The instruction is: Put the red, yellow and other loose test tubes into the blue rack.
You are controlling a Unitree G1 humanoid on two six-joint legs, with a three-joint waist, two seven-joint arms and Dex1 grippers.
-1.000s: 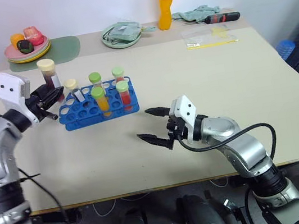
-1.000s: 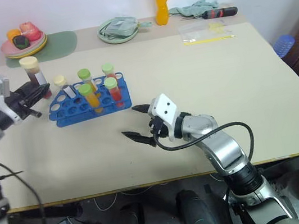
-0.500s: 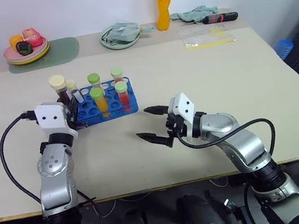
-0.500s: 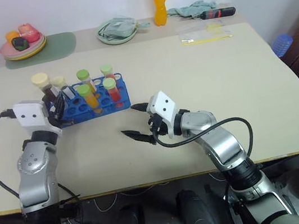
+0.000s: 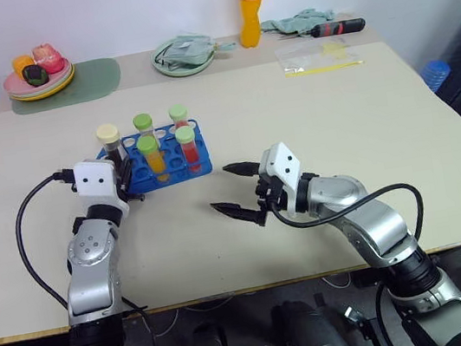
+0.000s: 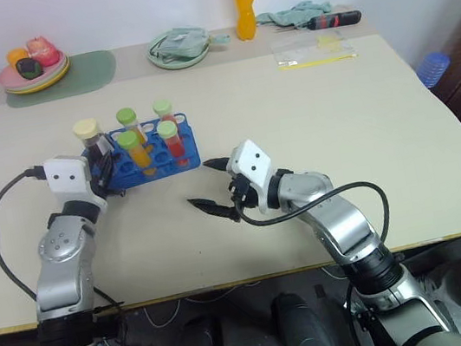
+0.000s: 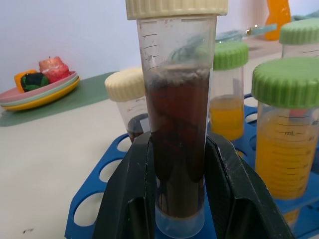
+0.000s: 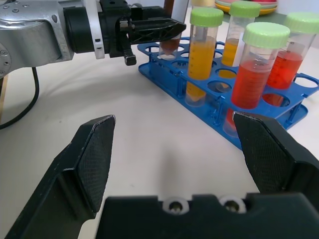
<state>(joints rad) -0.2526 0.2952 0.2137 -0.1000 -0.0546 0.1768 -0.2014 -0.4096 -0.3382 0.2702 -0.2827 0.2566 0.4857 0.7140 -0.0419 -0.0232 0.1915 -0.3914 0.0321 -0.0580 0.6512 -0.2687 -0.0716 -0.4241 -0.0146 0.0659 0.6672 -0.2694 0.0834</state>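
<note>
Dark tube [image 7: 177, 134] upright, clamped between left fingers [image 7: 130, 199] over blue rack [image 7: 89, 209], right fingers [image 8: 94, 154] wide

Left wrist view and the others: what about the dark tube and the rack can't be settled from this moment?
- Whether the dark tube is seated in a hole of the blue rack: its base shows between the left fingers in the left wrist view, but no hole under it; it is too small in the head views.
- The tube's top: cut off by the left wrist view's edge.
- Rack holes behind the green-capped tubes: hidden in the right wrist view.
- The right gripper hangs open, empty.
</note>
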